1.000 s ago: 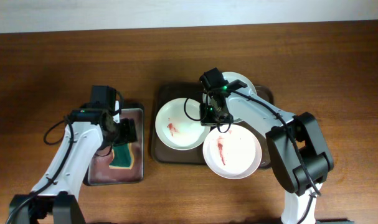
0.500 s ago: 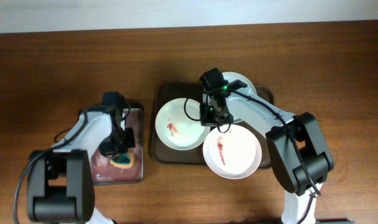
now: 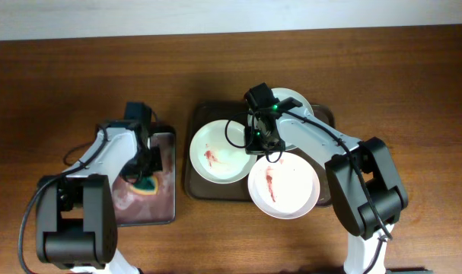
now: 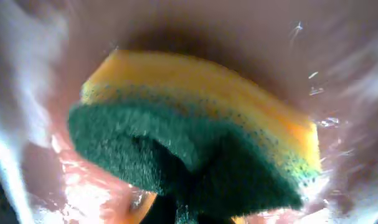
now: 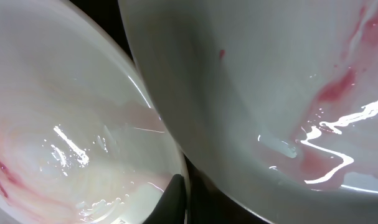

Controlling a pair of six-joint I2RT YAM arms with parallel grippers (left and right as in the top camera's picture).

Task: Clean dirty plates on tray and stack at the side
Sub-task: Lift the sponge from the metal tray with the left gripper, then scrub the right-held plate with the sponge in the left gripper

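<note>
From overhead, we see the tray at the middle of the table, with three plates on or over it. The left plate lies inside it with a small red smear. The back plate is mostly hidden under the right arm. The front plate, streaked red, overhangs the tray's near rim. The right gripper sits at that plate's upper-left rim, just beside the left plate. The left gripper is down over the metal pan, at the sponge.

In the left wrist view, we find the sponge – yellow on top, green below – filling the frame. It is buckled at its lower middle where the pincer is closed on it, above the pan's wet pinkish floor.

In the right wrist view, the left plate and the front plate nearly meet, and one dark finger shows between their rims. This pincer is shut, but we cannot tell whether it grips anything.
</note>
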